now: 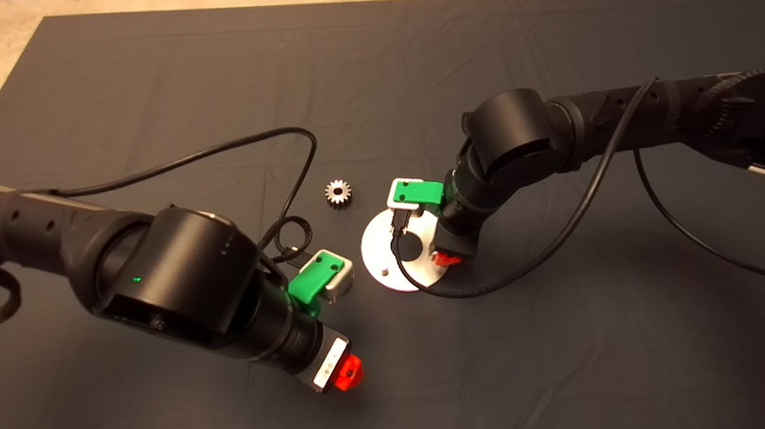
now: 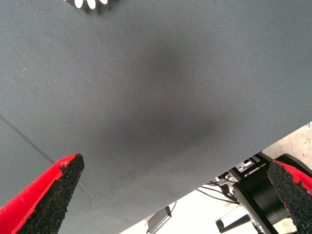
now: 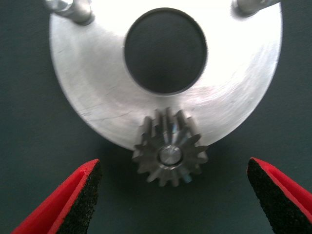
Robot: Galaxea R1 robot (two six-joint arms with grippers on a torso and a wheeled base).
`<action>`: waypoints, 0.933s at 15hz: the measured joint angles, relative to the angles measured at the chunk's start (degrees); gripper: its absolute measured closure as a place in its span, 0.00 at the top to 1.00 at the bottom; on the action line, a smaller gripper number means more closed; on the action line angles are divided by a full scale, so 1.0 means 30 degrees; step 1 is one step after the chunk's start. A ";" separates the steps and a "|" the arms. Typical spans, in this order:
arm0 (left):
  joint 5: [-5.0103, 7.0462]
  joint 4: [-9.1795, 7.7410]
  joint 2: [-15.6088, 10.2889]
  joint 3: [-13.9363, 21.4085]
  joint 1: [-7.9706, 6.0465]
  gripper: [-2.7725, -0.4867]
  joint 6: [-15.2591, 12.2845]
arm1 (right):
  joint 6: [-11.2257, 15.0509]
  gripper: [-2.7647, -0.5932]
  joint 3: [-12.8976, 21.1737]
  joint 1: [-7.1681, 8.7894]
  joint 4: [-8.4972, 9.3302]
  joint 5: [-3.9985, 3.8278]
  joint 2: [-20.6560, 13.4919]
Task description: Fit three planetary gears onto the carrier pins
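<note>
Silver gear [image 3: 169, 152] sits on a pin, right claw [image 3: 170, 195] spread, disc [image 3: 97, 92] cropped.

My left gripper [image 2: 175, 195] spread wide above the dark mat [image 2: 146, 87] | gear [image 2: 90, 4] teeth at mat's far edge of view

The head camera looks steeply down at the dark grey mat [image 1: 144, 76] from well above both arms. The right wrist camera faces down, close over the shiny round metal disc [image 3: 87, 92], which the head view shares [image 1: 378, 248]. The left wrist camera looks obliquely across the mat, past its edge.
</note>
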 joint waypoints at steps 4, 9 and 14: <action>0.0008 0.0000 0.0000 0.0000 0.0000 0.99 0.0000 | 0.0522 0.74 0.0432 0.1012 0.4221 0.0027 -0.0488; 0.0008 0.0000 0.0008 -0.0024 0.0000 0.99 0.0158 | 0.3050 0.74 0.2384 0.4500 0.5926 0.0010 -0.1483; 0.0006 -0.0012 0.0250 -0.1105 -0.0008 0.99 0.2008 | 0.5644 0.74 0.5528 0.5622 0.6546 -0.0050 -0.3553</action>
